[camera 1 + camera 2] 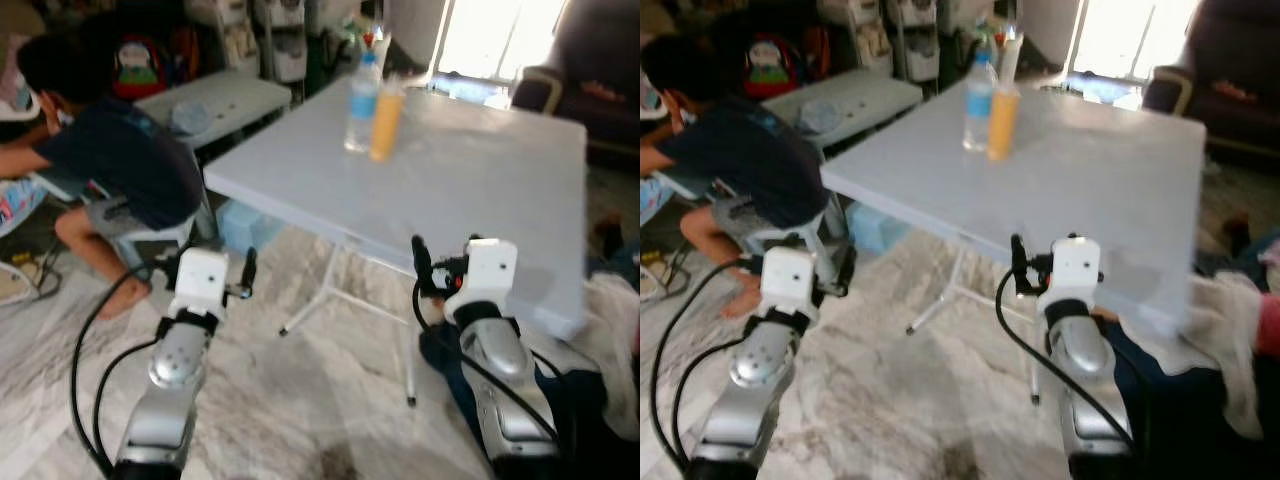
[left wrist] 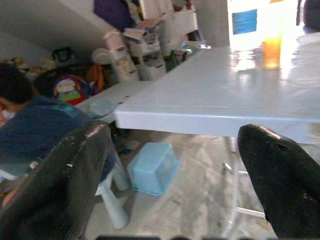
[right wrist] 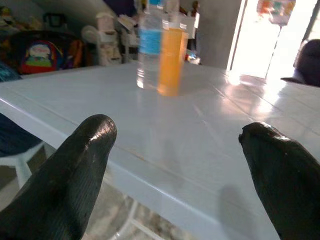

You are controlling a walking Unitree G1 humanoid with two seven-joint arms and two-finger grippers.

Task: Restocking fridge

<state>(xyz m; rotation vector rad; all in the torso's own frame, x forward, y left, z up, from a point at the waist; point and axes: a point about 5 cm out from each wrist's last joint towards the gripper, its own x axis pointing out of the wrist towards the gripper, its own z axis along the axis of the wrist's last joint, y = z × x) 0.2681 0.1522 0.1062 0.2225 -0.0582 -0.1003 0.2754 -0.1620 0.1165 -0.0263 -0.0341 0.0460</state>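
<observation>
Bottles (image 3: 161,47) on table (image 1: 480,180), person (image 1: 110,160) beside

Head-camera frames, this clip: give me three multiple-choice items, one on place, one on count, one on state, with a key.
1. Where do the clear plastic water bottle with a blue label and the tall orange drink bottle stand?
A. On the marble floor
B. On the white folding table
C. On a chair

2. How many bottles stand on that table?
A. Two
B. Three
C. Four

3. What is the state of the right end effector?
A. Shut on the orange bottle
B. Shut on the water bottle
C. Open, holding nothing

Key: 1 B, both stand on the white folding table, toward its far side. 2 A, only these two stand there, side by side. 3 C, the right end effector shows its fingers wide apart with the bottles far beyond.
</observation>
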